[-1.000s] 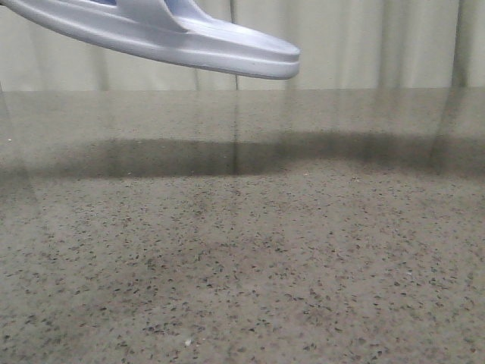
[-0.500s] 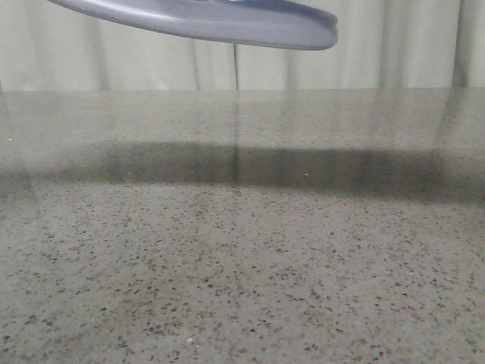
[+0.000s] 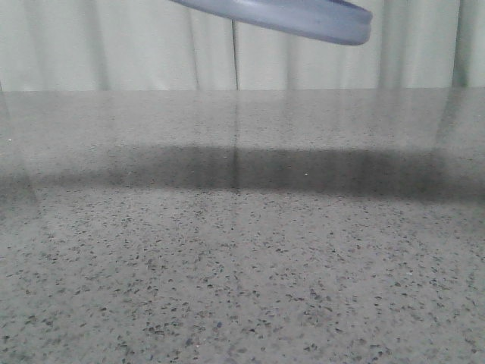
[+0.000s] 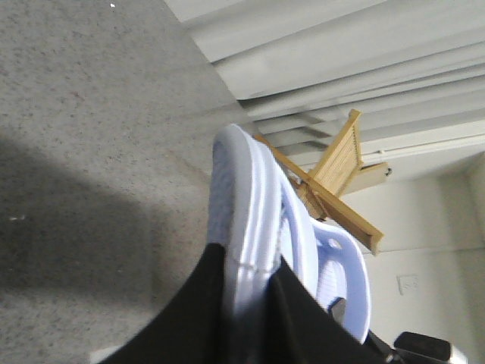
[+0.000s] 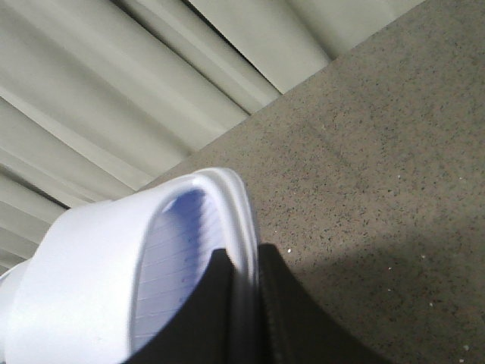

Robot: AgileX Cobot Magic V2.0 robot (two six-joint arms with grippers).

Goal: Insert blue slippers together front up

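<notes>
In the front view, a slipper [image 3: 303, 17] is being held in the air, well above the table [image 3: 242, 250], over its far edge, w/ a dark shadow lying across the speckled top.

In the left wrist view, the left gripper [image 4: 254, 303] is being kept clamped on the rim of one slipper [image 4: 246, 205]; the black fingers [image 4: 189, 318] are pressed on both sides of the sole edge. Beside it the 2nd slipper's strap [image 4: 341, 280] is seen, and a wooden rack [image 4: 337, 171] behind.

In the right wrist view, the right gripper [image 5: 244, 311] is being closed on the rim of a slipper [image 5: 114, 280], ribbed footbed visible, above the table.
</notes>
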